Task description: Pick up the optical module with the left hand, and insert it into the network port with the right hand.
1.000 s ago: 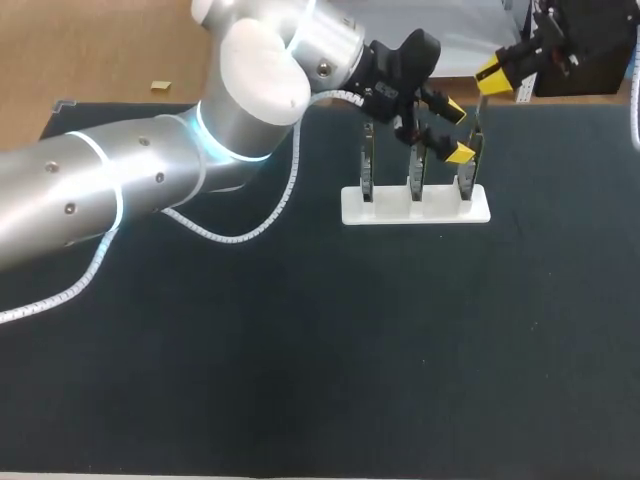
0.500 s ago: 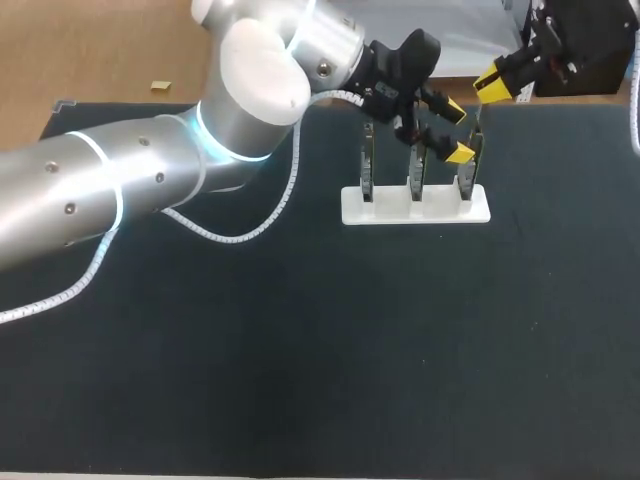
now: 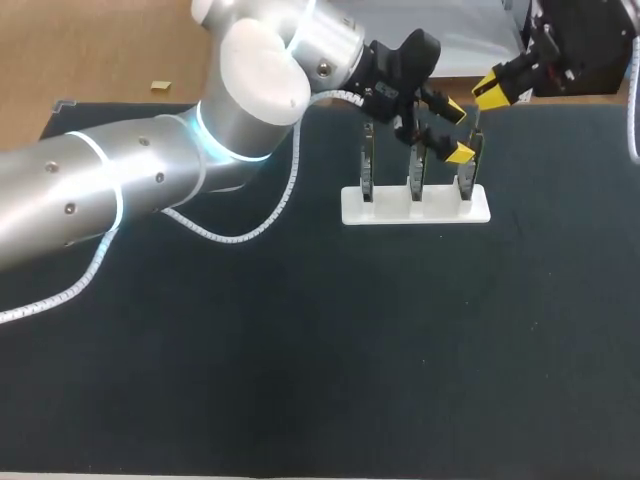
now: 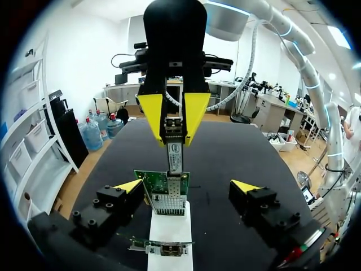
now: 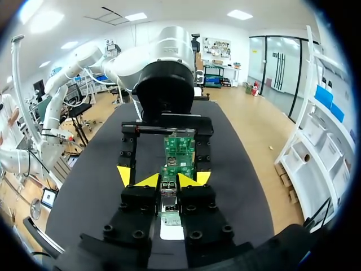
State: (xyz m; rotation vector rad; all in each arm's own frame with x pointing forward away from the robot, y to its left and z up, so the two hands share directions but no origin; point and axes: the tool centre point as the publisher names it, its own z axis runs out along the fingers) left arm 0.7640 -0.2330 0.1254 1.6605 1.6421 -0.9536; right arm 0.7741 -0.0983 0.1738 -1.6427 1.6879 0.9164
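Observation:
The optical module (image 4: 174, 151), a slim metal bar, hangs from my right gripper (image 4: 174, 113), which is shut on its upper end. Its free tip is just above the port of the green network card (image 4: 167, 191). That card is the rightmost of three standing in a white stand (image 3: 415, 207). My left gripper (image 4: 187, 186) is open, one yellow tip on each side of this card, touching nothing. In the right wrist view my right gripper (image 5: 167, 180) holds the module (image 5: 167, 191) with the card (image 5: 179, 151) straight ahead. In the head view my left gripper (image 3: 457, 131) is by the right card and my right gripper (image 3: 488, 90) above it.
Two more cards (image 3: 367, 165) stand in the stand to the left of the right one. A black box (image 3: 585, 50) sits at the back right beyond the mat. My left arm (image 3: 150, 185) stretches across the left rear of the black mat (image 3: 350, 350).
My right gripper, with the module, has shifted slightly down towards the right card. The left arm and the stand have not moved.

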